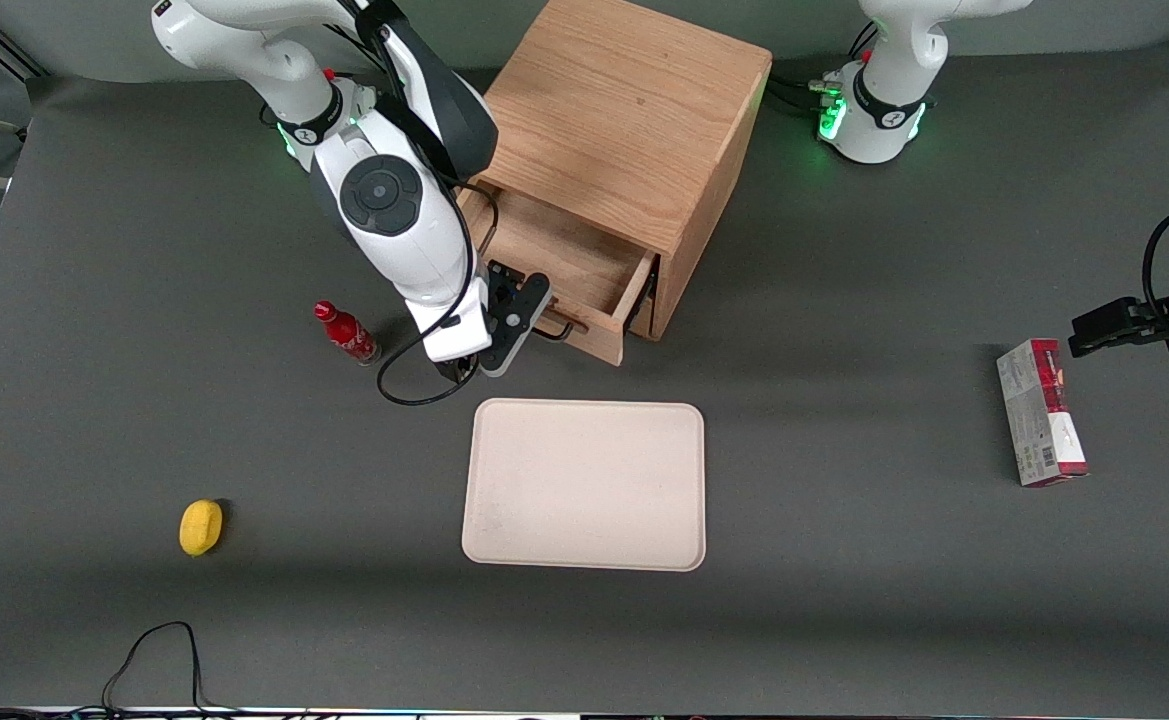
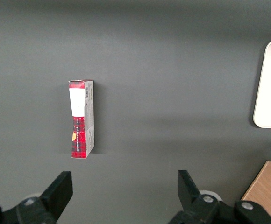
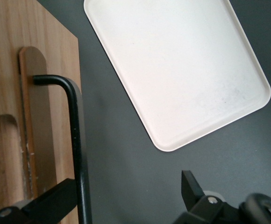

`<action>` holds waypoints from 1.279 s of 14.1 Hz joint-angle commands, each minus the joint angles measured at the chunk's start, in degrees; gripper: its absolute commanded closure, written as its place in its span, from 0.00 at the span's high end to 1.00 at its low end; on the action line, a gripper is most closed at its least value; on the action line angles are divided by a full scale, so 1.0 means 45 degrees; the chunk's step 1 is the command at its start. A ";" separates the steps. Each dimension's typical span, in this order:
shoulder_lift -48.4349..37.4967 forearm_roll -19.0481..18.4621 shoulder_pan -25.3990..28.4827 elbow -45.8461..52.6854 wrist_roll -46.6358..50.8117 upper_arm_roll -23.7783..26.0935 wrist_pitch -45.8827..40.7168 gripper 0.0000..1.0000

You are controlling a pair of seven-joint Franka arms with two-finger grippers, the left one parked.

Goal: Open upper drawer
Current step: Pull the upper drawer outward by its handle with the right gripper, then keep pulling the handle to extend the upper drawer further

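Nearest the front table edge lies the yellow sponge [image 1: 201, 526], then the beige tray [image 1: 584, 484] mid-table, bare cloth around it. Above it the upper drawer [image 1: 578, 270] stands pulled out of the oak cabinet [image 1: 627, 120]. The gripper [image 1: 550, 327] hangs at its black handle [image 3: 77, 140], jaws apart around the bar.

A dark grey matte table [image 1: 844, 600] fills almost the whole scene, evenly lit from above, with soft shadows beneath whatever stands on it. At twelve o'clock a paler grey wall [image 1: 64, 40] edges it. At seven o'clock a thin black cable [image 1: 159, 655] loops over the table's edge.
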 commanded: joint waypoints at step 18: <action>0.2390 -0.0265 -0.1954 0.3667 -0.1618 0.0031 -0.1638 1.00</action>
